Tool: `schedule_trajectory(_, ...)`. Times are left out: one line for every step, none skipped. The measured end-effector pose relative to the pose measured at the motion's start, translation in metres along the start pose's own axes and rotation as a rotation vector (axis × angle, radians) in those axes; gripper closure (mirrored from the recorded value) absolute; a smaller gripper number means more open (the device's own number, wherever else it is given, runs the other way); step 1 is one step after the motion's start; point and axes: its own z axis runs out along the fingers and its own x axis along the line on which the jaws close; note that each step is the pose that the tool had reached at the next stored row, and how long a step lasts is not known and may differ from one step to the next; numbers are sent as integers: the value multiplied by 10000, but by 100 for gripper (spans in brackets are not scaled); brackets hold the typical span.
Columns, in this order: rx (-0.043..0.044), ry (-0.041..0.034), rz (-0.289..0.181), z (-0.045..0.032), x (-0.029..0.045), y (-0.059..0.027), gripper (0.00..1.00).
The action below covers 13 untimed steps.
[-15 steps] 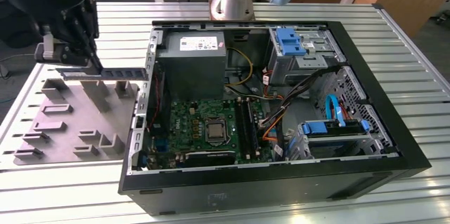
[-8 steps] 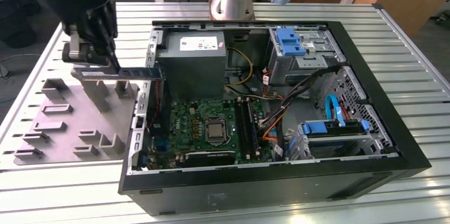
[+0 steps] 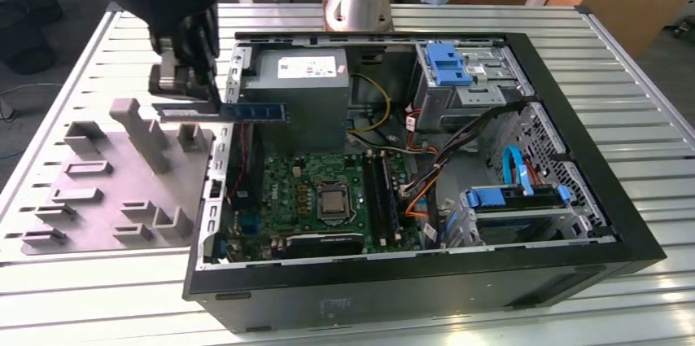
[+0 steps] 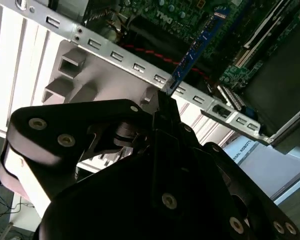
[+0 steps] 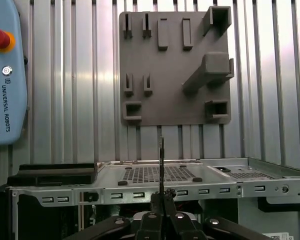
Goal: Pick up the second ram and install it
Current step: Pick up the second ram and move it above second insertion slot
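Our gripper point(image 3: 194, 110) is clamped near the middle of the second ram point(image 3: 259, 111), which juts level over the computer case's point(image 3: 434, 281) side wall, between the grey tray point(image 3: 109, 199) and the motherboard point(image 3: 315, 191). We judge this the carry step. Seating the stick calls for squaring it above a free black slot point(image 3: 375, 187).

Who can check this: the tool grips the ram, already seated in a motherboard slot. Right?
No. The tool grips the ram, but the exterior view shows it in the air above the case's edge, not seated.
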Motion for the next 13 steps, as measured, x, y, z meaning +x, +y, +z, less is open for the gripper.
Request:
schedule_trajectory(0, 0, 1, -2, -2, -45, 87)
schedule_trajectory(0, 0, 1, -4, -4, -92, 87)
schedule_trajectory(0, -1, 1, -6, -7, -137, 87)
schedule_trajectory(0, -1, 0, -8, -9, -182, 87)
schedule_trajectory(0, 0, 0, -10, -11, -227, 87)
schedule_trajectory(0, -1, 2, -12, -13, -271, 87)
schedule_trajectory(-1, -1, 1, -14, -15, -316, 87)
schedule_trajectory(-2, 0, 0, -17, -17, -361, 87)
schedule_trajectory(-1, 0, 0, -19, -19, -411, 87)
schedule_trajectory(-2, 0, 2, -21, -22, -455, 87)
schedule_trajectory(-1, -1, 1, -22, -24, -500, 87)
schedule_trajectory(-1, 0, 0, -24, -26, -545, 87)
schedule_trajectory(-1, -1, 0, -25, -28, -590, 87)
